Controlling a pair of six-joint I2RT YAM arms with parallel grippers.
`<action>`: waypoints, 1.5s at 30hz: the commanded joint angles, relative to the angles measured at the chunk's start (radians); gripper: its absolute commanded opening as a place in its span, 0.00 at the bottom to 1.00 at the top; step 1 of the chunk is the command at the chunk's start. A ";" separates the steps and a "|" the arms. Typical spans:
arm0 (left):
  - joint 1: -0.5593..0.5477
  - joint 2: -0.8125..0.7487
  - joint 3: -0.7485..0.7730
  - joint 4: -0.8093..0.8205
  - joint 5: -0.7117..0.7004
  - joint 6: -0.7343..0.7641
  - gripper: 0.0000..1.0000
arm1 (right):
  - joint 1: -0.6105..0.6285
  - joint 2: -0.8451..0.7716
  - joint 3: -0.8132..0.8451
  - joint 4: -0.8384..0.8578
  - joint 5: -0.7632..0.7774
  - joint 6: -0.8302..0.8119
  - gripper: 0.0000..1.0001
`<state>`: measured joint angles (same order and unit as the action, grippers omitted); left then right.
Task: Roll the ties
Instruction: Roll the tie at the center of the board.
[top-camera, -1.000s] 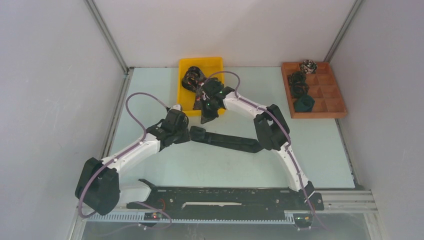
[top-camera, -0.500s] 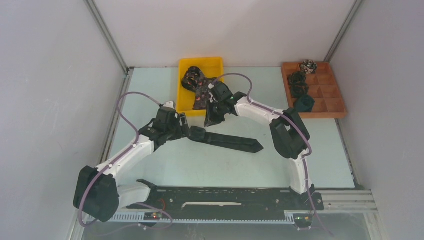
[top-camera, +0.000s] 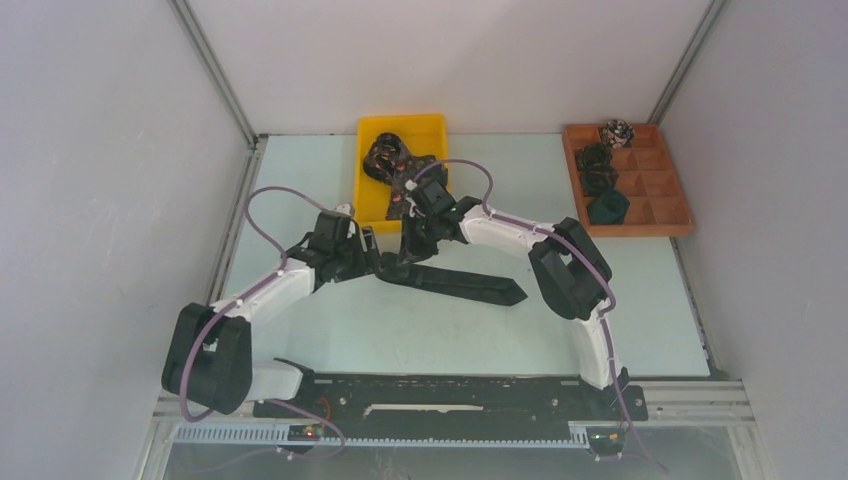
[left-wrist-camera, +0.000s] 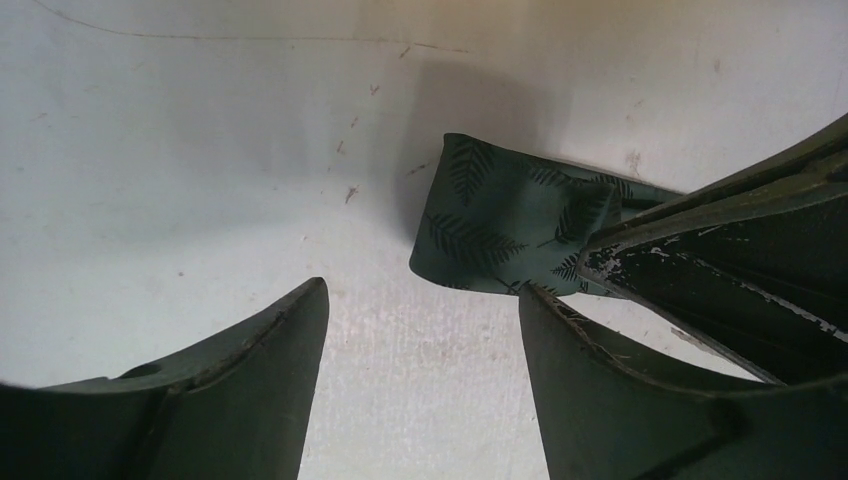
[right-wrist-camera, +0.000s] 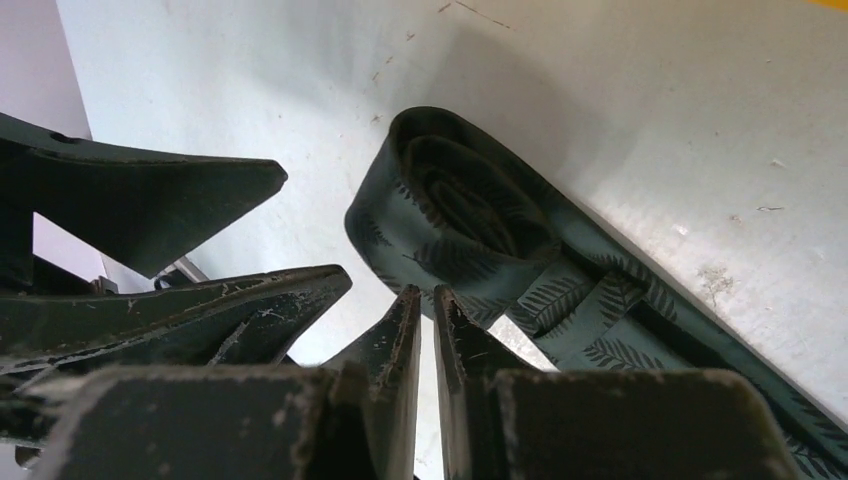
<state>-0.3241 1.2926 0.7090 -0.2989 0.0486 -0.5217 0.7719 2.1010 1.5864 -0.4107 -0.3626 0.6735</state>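
Observation:
A dark green tie with a fern pattern (top-camera: 465, 284) lies flat on the table, its left end wound into a small roll (right-wrist-camera: 455, 200). My left gripper (left-wrist-camera: 422, 290) stands open just left of the roll (left-wrist-camera: 490, 220), with only bare table between its fingers. My right gripper (right-wrist-camera: 427, 292) points down at the roll's near side, its jaws almost together with a thin slit and nothing between them. In the top view both grippers meet at the roll: left gripper (top-camera: 368, 255), right gripper (top-camera: 412, 250). More ties (top-camera: 388, 158), dark with reddish patterns, lie in a heap in the bin.
A yellow bin (top-camera: 432, 125) stands at the back centre, right behind the grippers. A brown wooden tray (top-camera: 662, 192) with compartments sits at the back right with rolled ties (top-camera: 598, 170) in its left cells. Grey walls close in on both sides.
My left gripper has opened and let go of the rolled end. My right gripper has come from the bin's near edge to the roll. The tie's pointed end now shows.

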 joint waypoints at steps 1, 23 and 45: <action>0.006 0.035 0.025 0.067 0.070 0.022 0.75 | -0.005 0.014 -0.018 0.044 -0.003 0.010 0.12; 0.005 0.174 0.027 0.196 0.207 0.010 0.70 | -0.028 0.008 -0.151 0.109 0.000 0.016 0.06; -0.020 0.253 0.024 0.247 0.267 -0.016 0.35 | -0.024 -0.007 -0.115 0.085 -0.005 0.003 0.04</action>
<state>-0.3290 1.5467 0.7090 -0.0643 0.3264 -0.5430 0.7422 2.1204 1.4429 -0.2760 -0.3923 0.7036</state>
